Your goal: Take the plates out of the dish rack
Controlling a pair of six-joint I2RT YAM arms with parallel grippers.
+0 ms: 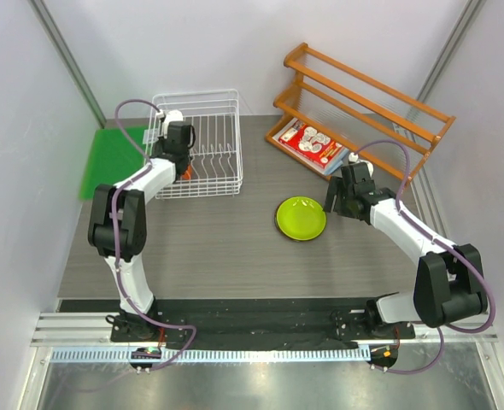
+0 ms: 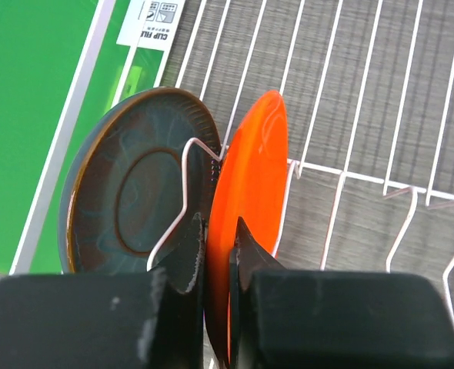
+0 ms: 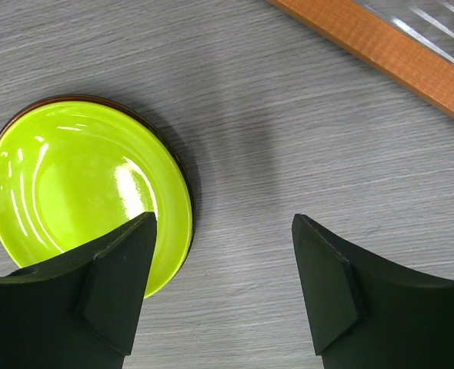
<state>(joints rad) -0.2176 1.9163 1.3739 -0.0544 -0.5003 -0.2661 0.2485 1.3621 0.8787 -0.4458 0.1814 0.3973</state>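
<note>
The orange plate stood on its edge in the dish rack, at the far left corner of the counter. The left gripper pinched the plate's near rim, with one finger on each face and only the thin plate between them. Just beside it in the rack leaned the blue-grey plate, with a wire prong between the two.

The lime green plate lay flat on the counter, right of the middle. A dark rim showed under its far side, perhaps another plate, but I could not tell. The right gripper hung over the bare counter just beside this plate, its fingers spread wide and holding nothing.
</note>
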